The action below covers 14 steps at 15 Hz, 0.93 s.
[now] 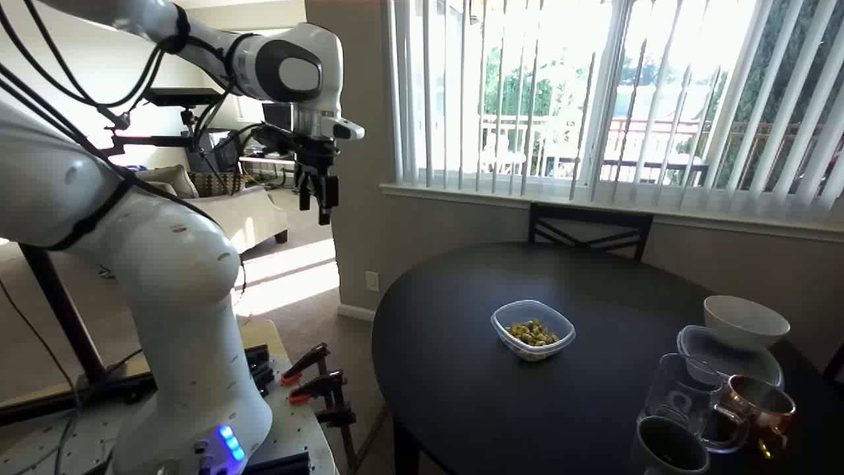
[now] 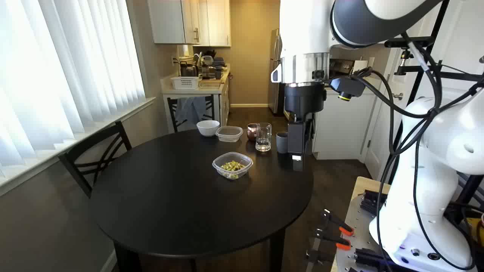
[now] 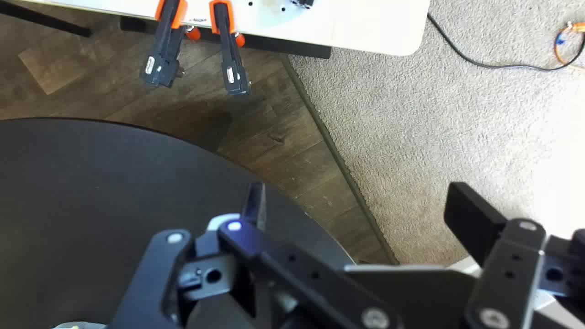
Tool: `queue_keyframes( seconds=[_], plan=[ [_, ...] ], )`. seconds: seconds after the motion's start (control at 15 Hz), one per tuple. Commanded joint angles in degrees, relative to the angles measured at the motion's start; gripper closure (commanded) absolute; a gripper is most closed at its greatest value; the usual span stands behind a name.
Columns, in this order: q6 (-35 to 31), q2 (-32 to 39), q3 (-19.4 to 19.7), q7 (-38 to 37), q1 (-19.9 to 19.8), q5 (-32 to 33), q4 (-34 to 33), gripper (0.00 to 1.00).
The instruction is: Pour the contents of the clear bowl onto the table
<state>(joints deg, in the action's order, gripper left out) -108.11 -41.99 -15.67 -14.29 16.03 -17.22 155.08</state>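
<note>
The clear bowl (image 1: 513, 344) stands upright on the dark round table (image 1: 475, 396). It also shows in an exterior view (image 2: 242, 175). The contents (image 1: 533, 332), a small heap of yellowish-green and brown bits, lie inside it and show in an exterior view (image 2: 232, 165) too. My gripper (image 1: 315, 210) is open and empty, pointing down, high up and well apart from the bowl. In the wrist view its fingers (image 3: 356, 196) are spread wide over the table's edge (image 3: 256, 171) and the floor. Only a sliver of a clear rim (image 3: 77, 326) shows at the bottom left there.
On the table beyond the bowl stand a white bowl (image 2: 208, 129), another clear container (image 2: 229, 138), a copper mug (image 1: 768, 409), a clear glass mug (image 2: 263, 138) and a grey cup (image 2: 281, 142). A chair (image 1: 590, 214) is by the window. Clamps (image 3: 228, 59) stick out from the robot's base.
</note>
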Motion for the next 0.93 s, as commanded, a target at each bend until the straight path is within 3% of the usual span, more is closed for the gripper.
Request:
queue_keyframes(
  seconds=[0.0, 0.53, 0.67, 0.87],
  plan=[
    [0.3, -0.1, -0.2, 0.2, -0.3, -0.1, -0.2, 0.0],
    [0.3, -0.1, -0.2, 0.2, -0.3, -0.1, -0.2, 0.0],
    [-0.5, 2.5, 0.4, -1.5, -4.0, 2.9, -2.8, 0.0],
    [-3.3, 5.6, 6.1, 1.3, -11.0, 7.3, -6.8, 0.0]
  ],
)
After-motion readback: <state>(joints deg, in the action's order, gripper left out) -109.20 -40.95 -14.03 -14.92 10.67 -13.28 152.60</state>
